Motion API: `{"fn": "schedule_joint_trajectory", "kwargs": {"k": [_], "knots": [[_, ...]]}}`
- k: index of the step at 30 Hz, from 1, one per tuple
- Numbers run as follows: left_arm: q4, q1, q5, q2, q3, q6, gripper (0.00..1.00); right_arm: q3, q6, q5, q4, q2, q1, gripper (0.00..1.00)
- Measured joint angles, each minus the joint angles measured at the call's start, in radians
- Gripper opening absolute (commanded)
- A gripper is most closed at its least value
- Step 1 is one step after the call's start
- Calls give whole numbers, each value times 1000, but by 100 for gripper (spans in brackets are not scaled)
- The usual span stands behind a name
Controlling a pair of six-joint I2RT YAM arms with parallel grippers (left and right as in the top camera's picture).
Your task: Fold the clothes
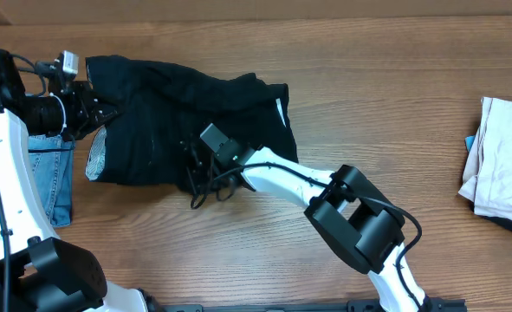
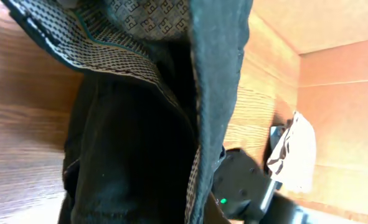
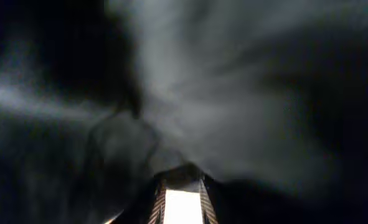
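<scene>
Evidently the left gripper [image 1: 104,113] is clamped shut on the left edge of the black garment [image 1: 169,104]. In the left wrist view the cloth [image 2: 134,155] hangs from right at the camera, and a turned-over band with a pale printed pattern [image 2: 109,43] faces the lens. That hold looks meant to lift and pin one end so the fabric can be drawn out flat.

The right gripper [image 1: 195,169] sits at the garment's near edge, roughly midway along it. Its own camera sees only dark, blurred cloth [image 3: 233,93] pressed close, so though its jaws stand slightly apart, I cannot tell whether they have any fabric. Its place suggests it is reaching for a fold or smoothing a bunched part.

The garment lies crumpled on the upper left of the desk [image 1: 368,87]. Its long axis runs left to right, one end at the left gripper, the other pointing toward the desk's middle. Blue jeans [image 1: 52,178] lie just beside its left end; a pile of cream clothes [image 1: 502,147] lies well apart at the right edge.
</scene>
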Motion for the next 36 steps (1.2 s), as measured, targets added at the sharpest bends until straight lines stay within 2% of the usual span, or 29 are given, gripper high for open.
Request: {"fn": "schedule_joint_trajectory", "kwargs": {"k": [3, 7, 11, 15, 22, 31, 36], "knots": [[5, 0, -37, 0, 0, -2, 4, 58, -34, 110, -254, -51, -63, 23], [29, 0, -56, 0, 0, -14, 4, 130, -76, 285, -446, -239, -266, 22], [61, -2, -65, 0, 0, -44, 4, 145, -169, 301, -513, -254, -495, 21], [124, -54, -126, 0, 1, -104, 4, 136, -225, 287, -519, -131, -583, 21], [241, -225, -249, 0, 1, -206, 4, 132, -243, 202, -517, -37, -541, 22], [299, -279, -301, 0, 1, -289, 4, 132, -188, 150, -473, 34, -497, 21], [323, -383, -333, 0, 1, -307, 4, 134, -172, 106, -449, 43, -492, 21]]}}
